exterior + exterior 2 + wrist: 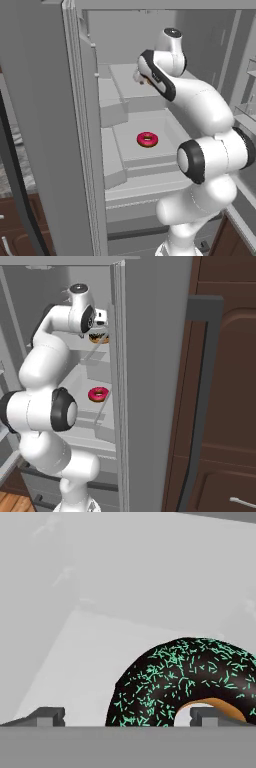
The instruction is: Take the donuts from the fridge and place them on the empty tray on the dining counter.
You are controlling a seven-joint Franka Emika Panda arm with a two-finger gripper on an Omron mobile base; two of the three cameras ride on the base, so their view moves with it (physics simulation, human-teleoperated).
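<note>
My claw (pixel 127 717) stands wide, holding nothing. In the hand view its two dark finger tips (pixel 47 716) rise at six o'clock, one at about seven and one at about five. The chocolate donut (pixel 185 682) sits between them, toward the five o'clock side; the right tip shows in front of its hole, and I cannot tell whether it touches.

That donut is a ring of tan dough, dark chocolate frosting over the top, scattered with short mint-green sprinkles. The bare dough shows as an orange-tan arc inside the hole. It lies flat on a pale grey shelf (pixel 75 662) inside the fridge (pixel 50 125), on the upper level.

From the right base view I see a sliver of it just below my wrist, at about eleven o'clock in that picture. The red-frosted donut (pixel 147 139) lies flat on the next shelf down, well apart from my hand. It is a plain glossy red ring with a tan edge, near the middle of the left base view and at about nine o'clock from centre in the right base view.

Count: two donuts, one chocolate and one red, each alone on its own shelf. One fridge, its door (pixel 150 381) swung open.
</note>
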